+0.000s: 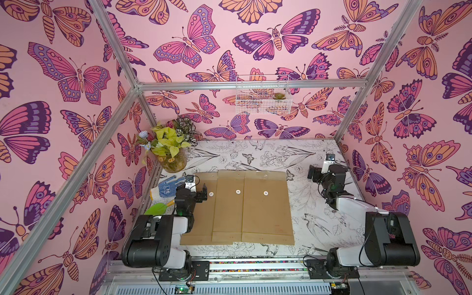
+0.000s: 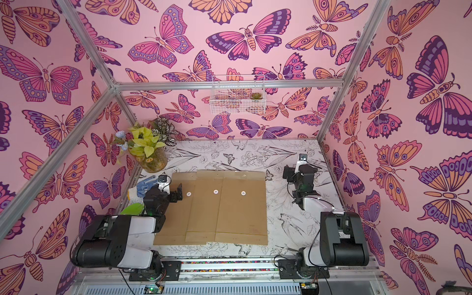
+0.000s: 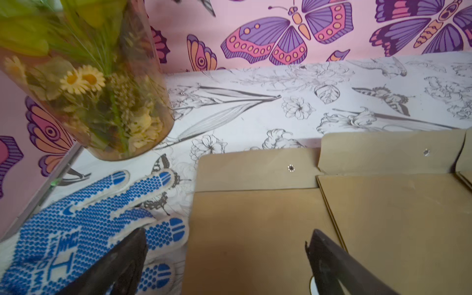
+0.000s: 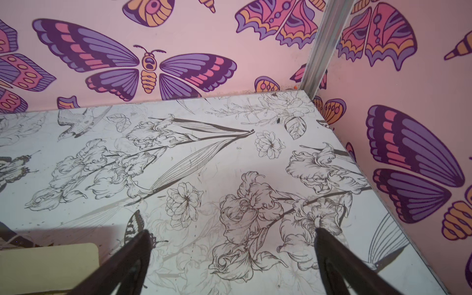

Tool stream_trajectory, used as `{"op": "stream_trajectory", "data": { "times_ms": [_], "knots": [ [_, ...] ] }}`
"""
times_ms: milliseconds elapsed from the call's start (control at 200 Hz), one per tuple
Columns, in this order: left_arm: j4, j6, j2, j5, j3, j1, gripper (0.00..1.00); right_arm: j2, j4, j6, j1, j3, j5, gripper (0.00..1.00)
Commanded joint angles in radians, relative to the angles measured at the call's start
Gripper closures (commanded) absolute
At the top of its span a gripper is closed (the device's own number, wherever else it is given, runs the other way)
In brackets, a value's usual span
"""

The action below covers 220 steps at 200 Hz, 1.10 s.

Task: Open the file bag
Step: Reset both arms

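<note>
Three brown paper file bags lie flat and overlapping mid-table: the left one [image 1: 201, 222], the middle one [image 1: 229, 207] and the right one [image 1: 267, 212]. Each has a white round button [image 1: 265, 193], and its flap [image 3: 255, 171] is spread toward the back wall. My left gripper [image 1: 201, 194] [image 3: 227, 235] hovers open over the left bag's [image 3: 255, 229] upper part, with nothing between its fingers. My right gripper [image 1: 313, 173] [image 4: 232, 231] stands open over bare table, right of the bags. A tan bag corner [image 4: 48, 263] shows in the right wrist view.
A glass vase of flowers [image 1: 173, 158] stands at the back left corner. A blue-dotted work glove [image 1: 166, 187] [image 3: 76, 229] lies beside the left bag, and a green leaf-shaped object [image 1: 157, 208] lies nearer the front. A white wire basket [image 1: 263, 102] hangs on the back wall.
</note>
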Motion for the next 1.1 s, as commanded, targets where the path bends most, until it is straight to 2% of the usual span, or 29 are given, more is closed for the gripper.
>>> {"op": "stream_trajectory", "data": {
  "times_ms": [0,80,170,250,486,616,796,891,986,1097],
  "knots": [
    [0.169,-0.018,0.062,0.025,-0.017,0.015,0.0,-0.039,-0.095,-0.018,-0.007,0.011,-0.009,0.0],
    [-0.01,-0.041,0.017,0.03,0.042,0.028,0.0,-0.095,-0.136,-0.018,-0.007,-0.026,0.009,0.0],
    [-0.029,-0.04,0.053,0.046,0.075,0.036,0.0,-0.165,-0.116,0.012,-0.007,-0.1,0.01,0.0],
    [-0.136,-0.061,0.031,0.028,0.132,0.042,0.0,-0.188,-0.116,0.02,-0.007,-0.141,0.016,0.0],
    [-0.105,-0.062,0.046,0.026,0.128,0.049,0.0,-0.164,0.115,0.007,-0.006,-0.266,-0.032,0.0],
    [-0.119,-0.062,0.042,0.026,0.131,0.047,0.0,-0.073,0.289,0.031,-0.006,-0.284,-0.043,0.0],
    [-0.115,-0.062,0.045,0.026,0.131,0.047,0.0,0.118,0.427,0.027,-0.007,-0.255,-0.07,0.0],
    [-0.116,-0.062,0.043,0.026,0.131,0.048,0.0,0.078,0.25,0.013,-0.007,-0.203,-0.078,0.0],
    [-0.117,-0.062,0.044,0.026,0.131,0.048,0.0,0.107,0.34,0.018,-0.005,-0.223,-0.081,0.0],
    [-0.116,-0.062,0.044,0.026,0.131,0.047,0.0,0.085,0.27,0.013,-0.006,-0.206,-0.084,0.0]
  ]
}}
